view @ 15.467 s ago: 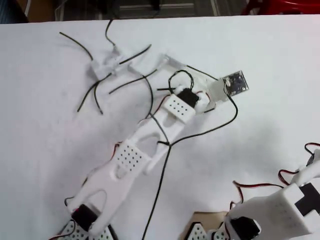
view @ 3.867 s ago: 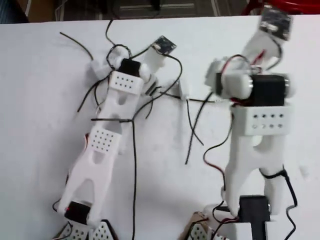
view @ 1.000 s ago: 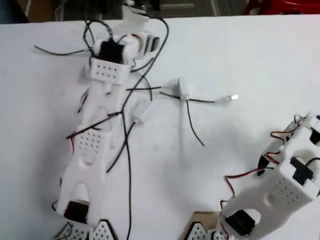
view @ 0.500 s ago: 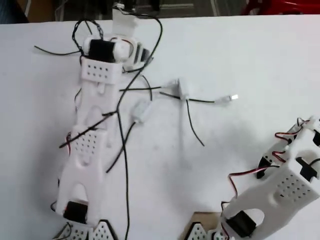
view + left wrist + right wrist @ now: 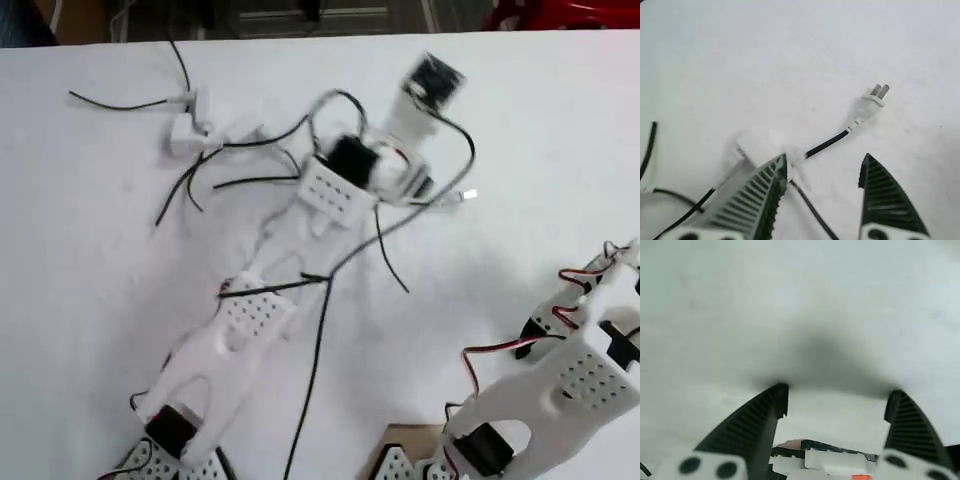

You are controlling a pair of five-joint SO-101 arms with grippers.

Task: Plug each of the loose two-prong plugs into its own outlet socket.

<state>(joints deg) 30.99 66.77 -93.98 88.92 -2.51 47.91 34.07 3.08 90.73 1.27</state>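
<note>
1. between the jaws of the left gripper (image 5: pixel 825 160): bare table (image 5: pixel 740 50) and a stretch of black cord (image 5: pixel 827 142); jaws spread wide, gripping nothing.
2. just beyond the jaw tips: plug (image 5: pixel 871 101), white, two prongs, lying flat on the table with the prongs pointing away from the gripper; the black cord runs from it back between the jaws.
3. at one jaw tip, left wrist view: blurred white block (image 5: pixel 757 141), touching the tip or just beside it, cannot tell which; the cord runs toward it.
4. right gripper (image 5: pixel 837 390): jaws wide apart, nothing held; bare table below, with a dark shadow on it.
5. high view, left arm (image 5: pixel 260 310): stretched from the near edge toward the middle of the table, its far end beside the plug; a black cable lies along it.
6. high view, far left part of the table: small white box (image 5: pixel 185 130) with several thin black wires (image 5: pixel 250 182) spreading from it, well apart from the plug.
7. high view, right arm (image 5: pixel 570 390): folded at the near right corner, carrying red and black leads, well apart from the plug and the box.
</note>
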